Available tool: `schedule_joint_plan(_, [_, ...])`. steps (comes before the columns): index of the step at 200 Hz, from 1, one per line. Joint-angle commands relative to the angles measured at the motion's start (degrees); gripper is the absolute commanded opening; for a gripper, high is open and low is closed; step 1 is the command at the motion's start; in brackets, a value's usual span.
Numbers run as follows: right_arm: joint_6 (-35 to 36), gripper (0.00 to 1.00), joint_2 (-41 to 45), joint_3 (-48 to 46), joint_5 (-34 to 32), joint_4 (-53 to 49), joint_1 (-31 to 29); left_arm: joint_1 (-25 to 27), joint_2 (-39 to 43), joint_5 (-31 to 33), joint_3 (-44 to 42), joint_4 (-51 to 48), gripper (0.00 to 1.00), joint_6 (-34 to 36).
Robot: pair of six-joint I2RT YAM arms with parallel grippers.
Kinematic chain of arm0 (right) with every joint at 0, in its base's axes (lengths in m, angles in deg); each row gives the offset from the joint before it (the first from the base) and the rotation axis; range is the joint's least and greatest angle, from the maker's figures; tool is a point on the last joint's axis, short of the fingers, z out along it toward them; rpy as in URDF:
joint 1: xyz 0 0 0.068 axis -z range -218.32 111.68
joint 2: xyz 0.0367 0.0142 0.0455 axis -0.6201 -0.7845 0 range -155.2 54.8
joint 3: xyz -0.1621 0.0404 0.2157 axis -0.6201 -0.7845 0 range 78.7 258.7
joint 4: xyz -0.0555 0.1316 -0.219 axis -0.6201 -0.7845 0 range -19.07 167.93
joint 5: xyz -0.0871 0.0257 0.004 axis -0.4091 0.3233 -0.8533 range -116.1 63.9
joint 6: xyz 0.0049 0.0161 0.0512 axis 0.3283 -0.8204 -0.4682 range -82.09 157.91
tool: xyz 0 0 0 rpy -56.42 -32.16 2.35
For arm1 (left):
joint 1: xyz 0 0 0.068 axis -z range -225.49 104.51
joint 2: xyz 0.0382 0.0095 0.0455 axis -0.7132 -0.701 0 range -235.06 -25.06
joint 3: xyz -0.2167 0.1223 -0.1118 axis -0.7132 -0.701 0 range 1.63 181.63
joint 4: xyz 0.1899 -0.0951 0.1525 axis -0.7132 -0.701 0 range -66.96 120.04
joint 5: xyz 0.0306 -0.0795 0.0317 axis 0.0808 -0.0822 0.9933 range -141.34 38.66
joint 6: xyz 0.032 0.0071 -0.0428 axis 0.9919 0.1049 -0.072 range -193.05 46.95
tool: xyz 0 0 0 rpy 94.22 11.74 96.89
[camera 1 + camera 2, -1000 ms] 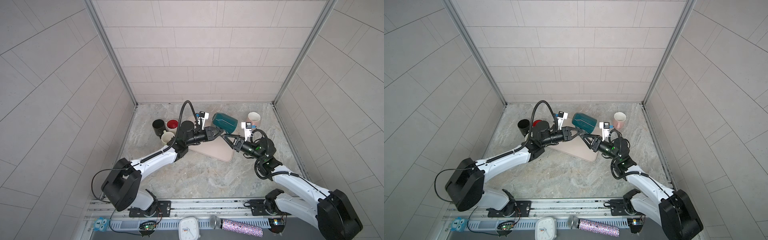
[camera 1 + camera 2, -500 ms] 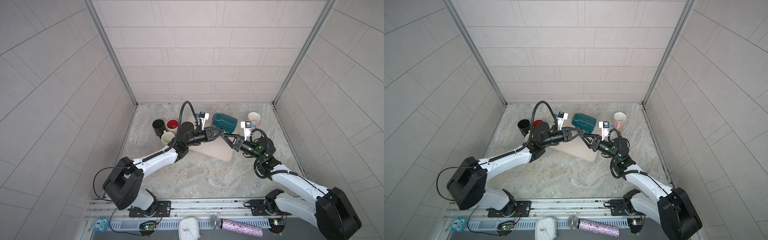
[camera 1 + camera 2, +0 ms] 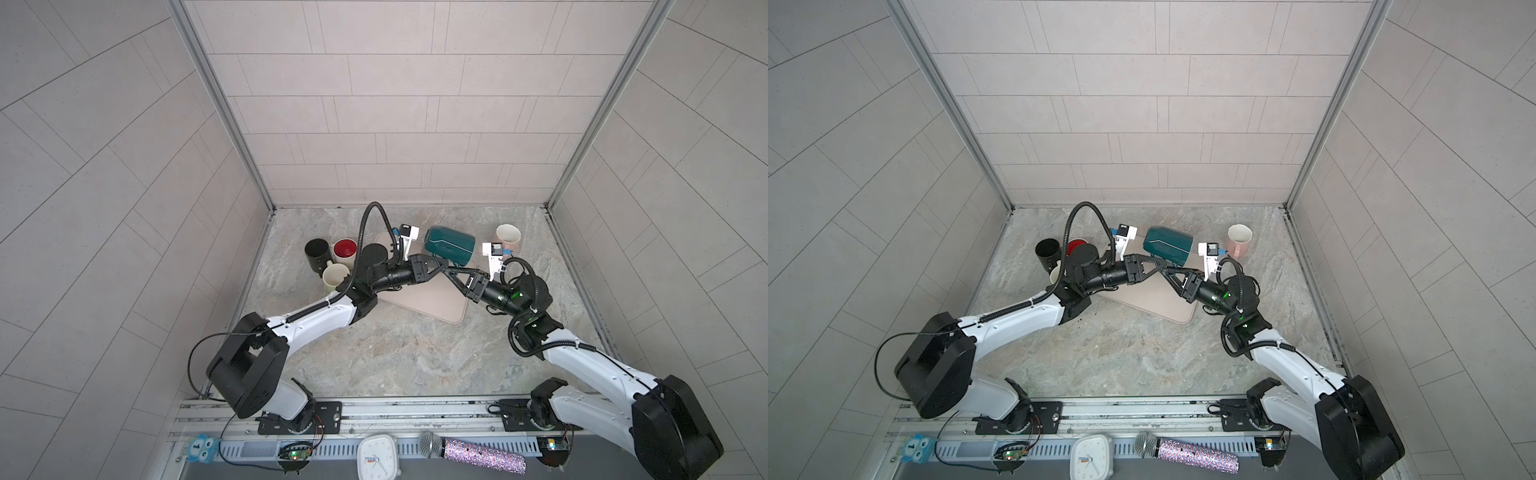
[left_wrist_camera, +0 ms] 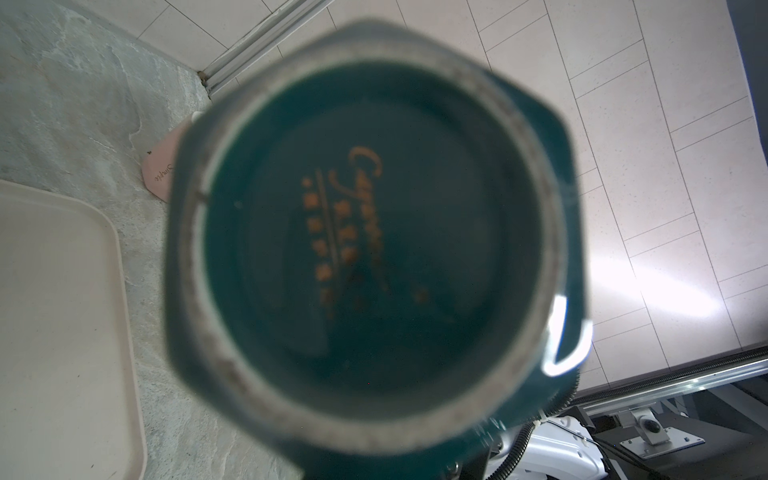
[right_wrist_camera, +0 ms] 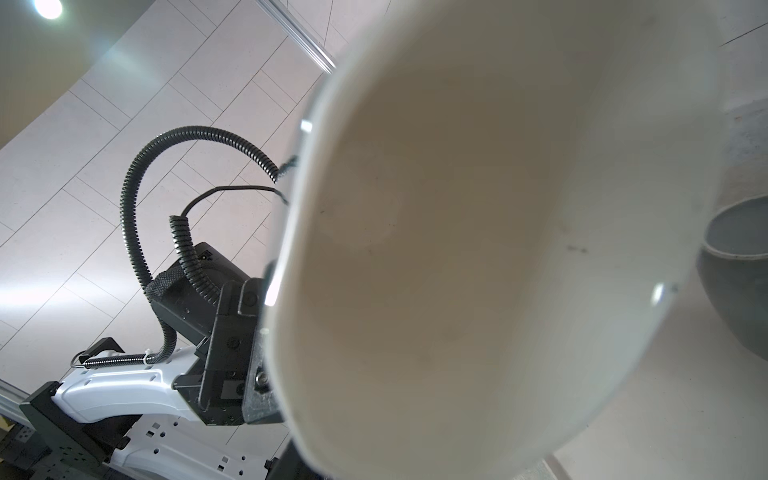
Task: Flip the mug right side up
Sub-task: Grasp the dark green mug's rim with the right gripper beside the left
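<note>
Counter (image 3: pixel 415 353), grey; beige tray (image 3: pixel 432 299) at its middle. Teal mug (image 3: pixel 449 246): glazed ceramic, judged rigid, weighty, slick, chip-prone, lying sideways at the tray's far edge, base towards the left arm; best held by handle (image 3: pixel 458 263) or rim wall. Left end effector (image 3: pixel 441 267) nearly closed, apparently pinching that handle; right end effector (image 3: pixel 452 273) alongside, opening indiscernible.

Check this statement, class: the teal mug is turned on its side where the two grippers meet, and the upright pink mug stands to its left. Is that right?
Not quite. The pink mug stands to the right of the teal mug, not to its left, as both top views show. The rest holds: the teal mug is on its side where the left gripper and the right gripper meet.
</note>
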Motion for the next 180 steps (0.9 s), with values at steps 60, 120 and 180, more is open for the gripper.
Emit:
schedule_joint_plan(60, [-0.6,0.35,1.2,2.5,-1.5,4.4,0.7,0.8,4.1,-3.4,0.8,-3.9,0.0,7.0])
schedule_joint_plan(120, [-1.4,0.34,1.5,1.4,-1.8,5.9,1.3,0.8,4.6,-3.8,0.7,-6.5,0.0,8.8])
schedule_joint_plan(180, [-0.8,0.31,1.7,1.4,-0.9,6.0,1.4,0.7,2.9,-5.1,2.0,-8.6,0.0,10.5])
